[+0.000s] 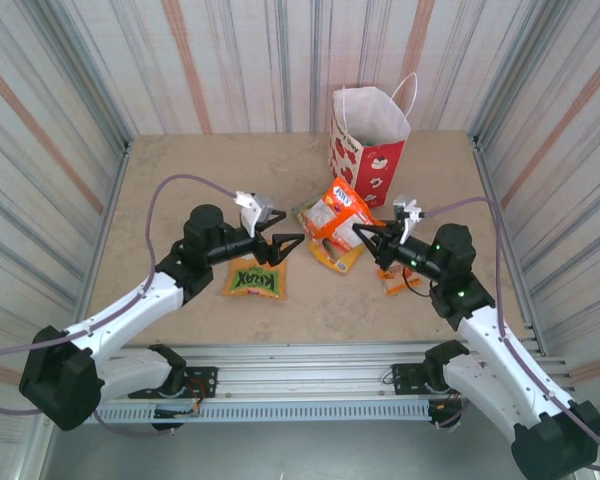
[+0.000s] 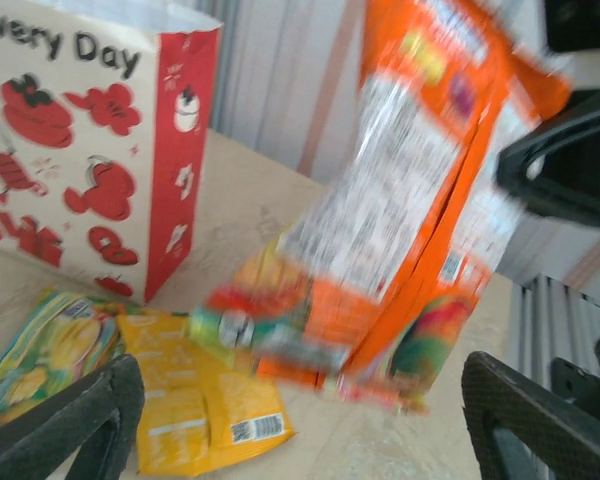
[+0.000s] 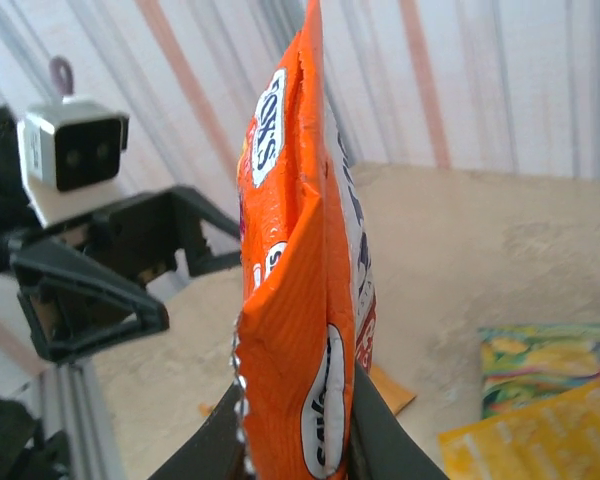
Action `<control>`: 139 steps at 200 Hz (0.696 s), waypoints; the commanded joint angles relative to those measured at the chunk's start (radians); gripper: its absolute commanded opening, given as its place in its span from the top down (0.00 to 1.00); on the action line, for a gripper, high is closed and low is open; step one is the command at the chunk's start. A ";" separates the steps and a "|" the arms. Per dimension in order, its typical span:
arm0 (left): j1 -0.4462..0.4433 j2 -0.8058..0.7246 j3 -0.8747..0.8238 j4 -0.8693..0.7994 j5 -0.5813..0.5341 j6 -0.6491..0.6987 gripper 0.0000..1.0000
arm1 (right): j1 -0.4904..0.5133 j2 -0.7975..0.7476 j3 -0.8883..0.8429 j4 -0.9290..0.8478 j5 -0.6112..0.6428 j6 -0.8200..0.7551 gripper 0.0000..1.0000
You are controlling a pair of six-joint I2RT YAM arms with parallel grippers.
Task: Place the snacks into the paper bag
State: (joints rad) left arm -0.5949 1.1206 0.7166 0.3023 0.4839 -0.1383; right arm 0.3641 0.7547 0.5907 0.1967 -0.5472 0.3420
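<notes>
Two grippers face each other over the middle of the table (image 1: 180, 180): the right gripper (image 1: 362, 233) pinches an orange snack packet (image 1: 338, 210) upright, while the left gripper (image 1: 288, 243) stands wide open just beside it, holding nothing. The paper bag (image 1: 370, 150) stands at the far edge, right of centre; a green packet (image 1: 253, 280) lies toward the near edge.

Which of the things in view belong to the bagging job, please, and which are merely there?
Job: paper bag; orange packet, clamped in the right gripper; green packet; yellow packet; left gripper, open.
Merely there: purple cable; metal rail.
</notes>
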 commanded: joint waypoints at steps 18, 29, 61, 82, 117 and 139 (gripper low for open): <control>0.005 -0.024 0.060 -0.124 -0.185 0.003 0.09 | -0.018 0.073 0.222 -0.157 0.184 -0.130 0.99; 0.004 -0.020 0.076 -0.151 -0.208 0.011 0.08 | -0.019 0.100 0.267 -0.174 0.211 -0.152 0.99; 0.000 0.005 0.126 -0.221 -0.244 0.046 0.08 | -0.029 0.185 0.411 -0.225 0.274 -0.205 0.97; -0.005 0.029 0.160 -0.243 -0.252 0.068 0.07 | -0.043 0.258 0.521 -0.252 0.308 -0.238 0.97; -0.014 0.076 0.219 -0.276 -0.287 0.098 0.07 | -0.082 0.384 0.704 -0.267 0.358 -0.309 0.97; -0.022 0.095 0.225 -0.263 -0.278 0.098 0.07 | -0.118 0.478 0.827 -0.285 0.367 -0.347 0.97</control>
State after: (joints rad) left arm -0.6041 1.1995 0.9081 0.0551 0.2230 -0.0727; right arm 0.2798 1.1667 1.2926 -0.0971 -0.2272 0.0742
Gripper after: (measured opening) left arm 0.928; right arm 0.172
